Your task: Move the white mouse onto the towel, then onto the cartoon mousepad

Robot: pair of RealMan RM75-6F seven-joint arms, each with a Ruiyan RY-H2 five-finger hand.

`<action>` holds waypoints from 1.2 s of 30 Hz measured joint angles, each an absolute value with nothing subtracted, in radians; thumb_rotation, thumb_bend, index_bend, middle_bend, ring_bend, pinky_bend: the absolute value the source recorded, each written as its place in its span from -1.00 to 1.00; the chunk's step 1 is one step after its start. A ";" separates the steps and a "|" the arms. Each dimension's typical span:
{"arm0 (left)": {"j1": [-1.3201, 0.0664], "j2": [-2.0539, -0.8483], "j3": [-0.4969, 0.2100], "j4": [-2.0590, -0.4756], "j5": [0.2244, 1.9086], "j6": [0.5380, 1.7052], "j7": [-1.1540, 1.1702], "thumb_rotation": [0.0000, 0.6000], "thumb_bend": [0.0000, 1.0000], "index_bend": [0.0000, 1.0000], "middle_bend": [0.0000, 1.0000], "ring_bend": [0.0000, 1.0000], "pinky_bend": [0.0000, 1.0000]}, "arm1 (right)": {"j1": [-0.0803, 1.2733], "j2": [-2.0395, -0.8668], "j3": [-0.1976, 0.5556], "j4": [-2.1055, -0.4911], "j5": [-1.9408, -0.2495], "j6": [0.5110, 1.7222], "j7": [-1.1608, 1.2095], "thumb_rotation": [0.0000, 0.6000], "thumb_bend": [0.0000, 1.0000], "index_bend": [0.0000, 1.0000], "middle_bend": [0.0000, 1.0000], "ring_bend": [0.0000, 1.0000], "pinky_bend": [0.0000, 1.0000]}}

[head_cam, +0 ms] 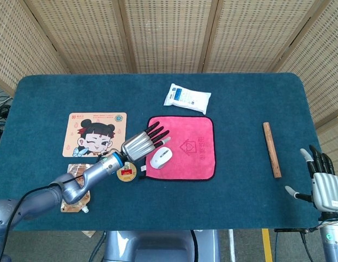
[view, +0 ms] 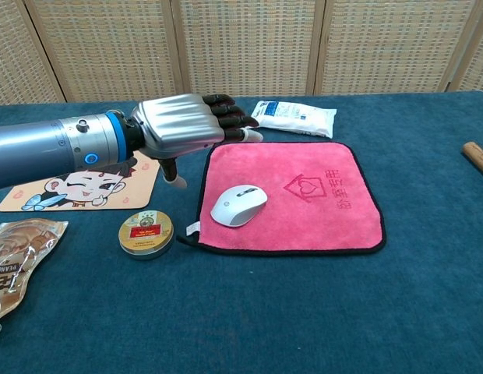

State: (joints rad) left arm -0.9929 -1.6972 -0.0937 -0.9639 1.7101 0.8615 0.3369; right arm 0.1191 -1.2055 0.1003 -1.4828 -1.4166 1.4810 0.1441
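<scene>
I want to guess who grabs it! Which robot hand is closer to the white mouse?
Left. The left hand hovers open just beside the white mouse on the towel; the right hand is far off at the table's edge.

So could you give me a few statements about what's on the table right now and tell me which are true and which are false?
1. The white mouse lies on the pink towel. True.
2. The left hand is gripping the mouse. False: it is open, beside the towel's left edge, holding nothing.
3. The cartoon mousepad lies to the left of the towel. True.
4. The round tin sits on the towel. False: it sits on the blue tablecloth, just off the towel's lower left corner.
5. The right hand holds the wooden stick. False: it is open near the table's right edge, apart from the stick.
</scene>
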 measured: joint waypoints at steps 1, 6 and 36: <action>-0.997 -1.705 -0.090 -0.955 1.710 0.862 0.336 1.00 -1.00 -1.00 -1.00 -1.00 -1.00 | 0.119 -1.205 0.102 -1.482 -1.414 1.479 0.145 1.00 -1.00 -0.88 -1.00 -1.00 -1.00; -1.008 -1.735 -0.079 -0.914 1.707 0.866 0.331 1.00 -1.00 -1.00 -1.00 -1.00 -1.00 | 0.117 -1.204 0.106 -1.483 -1.412 1.474 0.147 1.00 -1.00 -0.88 -1.00 -1.00 -1.00; -1.065 -1.833 -0.045 -0.813 1.676 0.873 0.313 1.00 -1.00 -1.00 -1.00 -1.00 -1.00 | 0.109 -1.201 0.116 -1.482 -1.423 1.466 0.171 1.00 -1.00 -0.88 -1.00 -1.00 -1.00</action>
State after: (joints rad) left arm -1.0652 -1.8331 -0.0452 -0.8127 1.6762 0.8733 0.3127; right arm 0.1087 -1.2007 0.1164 -1.4821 -1.4232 1.4662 0.1707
